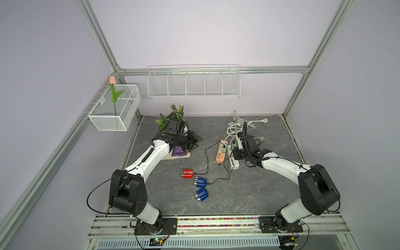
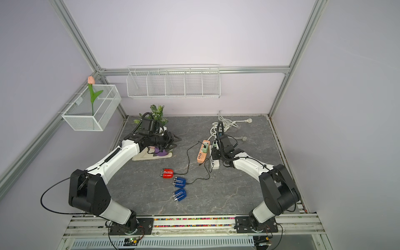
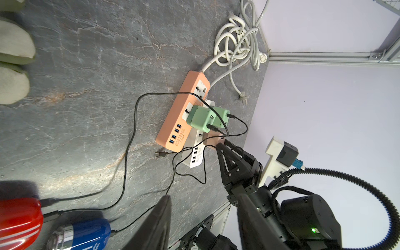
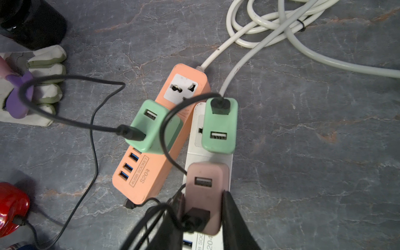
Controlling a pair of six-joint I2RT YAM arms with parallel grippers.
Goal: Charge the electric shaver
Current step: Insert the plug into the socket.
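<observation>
Right wrist view: we note the right gripper [image 4: 203,205] closed on the pink adapter [image 4: 205,177] plugged into the white power strip [image 4: 210,157], a finger against each side. In both top views the left gripper [image 1: 198,141] hangs with jaws apart and empty near the glove [image 1: 187,155]. The red shaver [image 1: 187,173] and two blue shavers [image 1: 200,181] lie on the table [image 1: 259,190] between the arms, clear of both grippers; the nearest blue shaver [image 1: 201,194] carries no cable.

White left arm [image 1: 151,157], white right arm [image 1: 281,167], black joints [image 1: 127,193], ribbed black cables [image 1: 245,134]
</observation>
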